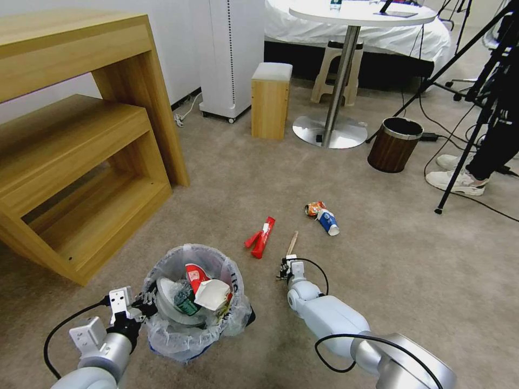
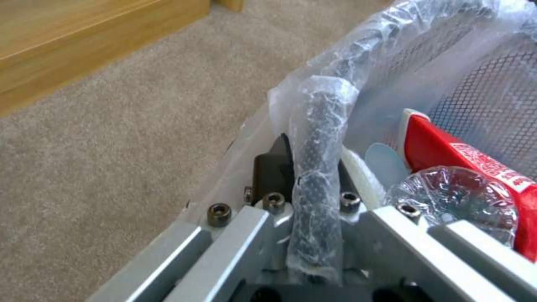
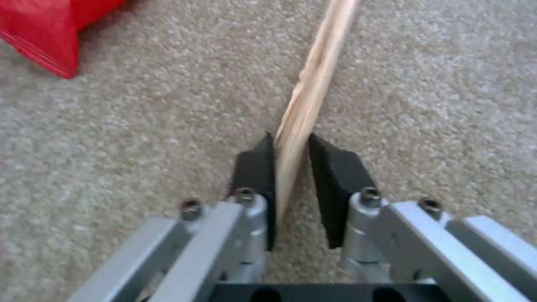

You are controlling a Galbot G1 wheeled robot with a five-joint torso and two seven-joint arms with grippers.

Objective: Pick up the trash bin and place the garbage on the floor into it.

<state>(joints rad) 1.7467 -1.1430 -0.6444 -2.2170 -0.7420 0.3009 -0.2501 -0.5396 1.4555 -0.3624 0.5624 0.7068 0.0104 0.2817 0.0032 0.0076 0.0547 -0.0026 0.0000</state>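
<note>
Down low, right claw (image 3: 291, 167) pinches the wooden stick (image 3: 313, 84); left claw (image 2: 313, 184) grips the trash bin (image 1: 167, 329).

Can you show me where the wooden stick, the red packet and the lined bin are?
wooden stick (image 3: 313, 79), right wrist view, middle of its shaft.
red packet (image 1: 261, 237), head view, middle of the wrapper.
trash bin (image 1: 162, 265), head view, its bag-covered rim.

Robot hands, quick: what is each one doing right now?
Left hand: closed on the trash bin's bagged rim.
Right hand: closed on the wooden stick, down at the floor.
</note>
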